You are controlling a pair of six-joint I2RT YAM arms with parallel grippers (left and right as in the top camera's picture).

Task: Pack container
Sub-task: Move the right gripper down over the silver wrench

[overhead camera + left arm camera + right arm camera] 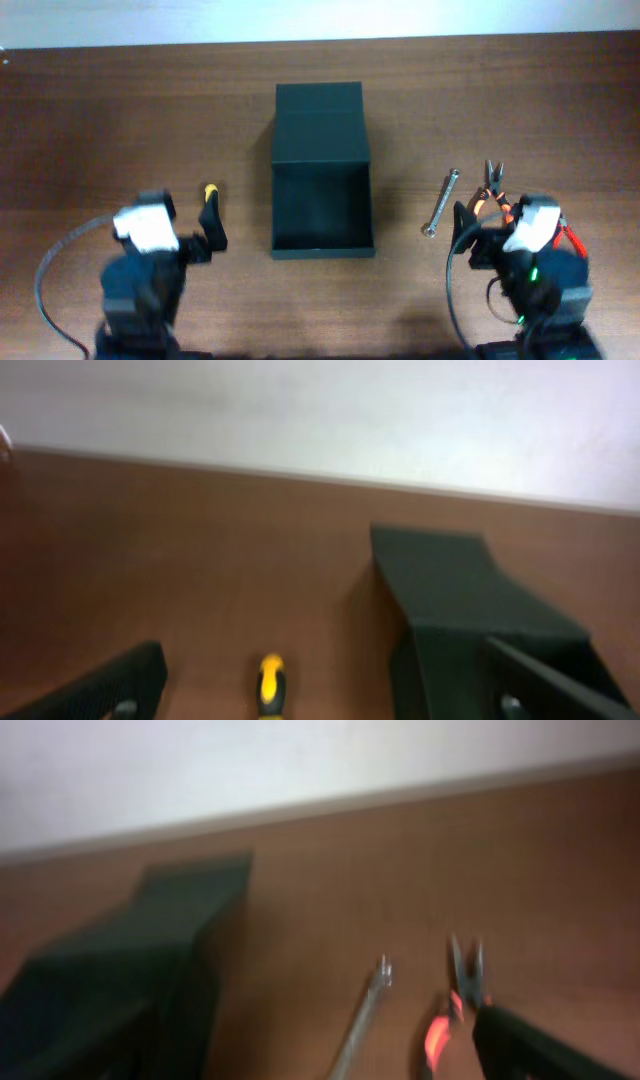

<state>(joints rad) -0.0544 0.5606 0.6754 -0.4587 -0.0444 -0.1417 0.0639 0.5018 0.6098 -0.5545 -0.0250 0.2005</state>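
Note:
The container (322,215) is a dark green-black box, open in the table's middle, with its flap lid (320,118) lying flat behind it. It also shows in the left wrist view (470,615) and the right wrist view (120,980). My left gripper (195,225) is open, and a yellow-and-black screwdriver (210,194) lies on the table well below its fingers (322,660). The screwdriver also shows in the left wrist view (271,685). My right gripper (495,215) is open and high over orange-handled pliers (492,188), with a silver wrench (441,202) just to their left.
The right wrist view shows the wrench (360,1015) and the pliers (462,985) lying apart on the brown wooden table (120,120), right of the container. A pale wall borders the table's far edge.

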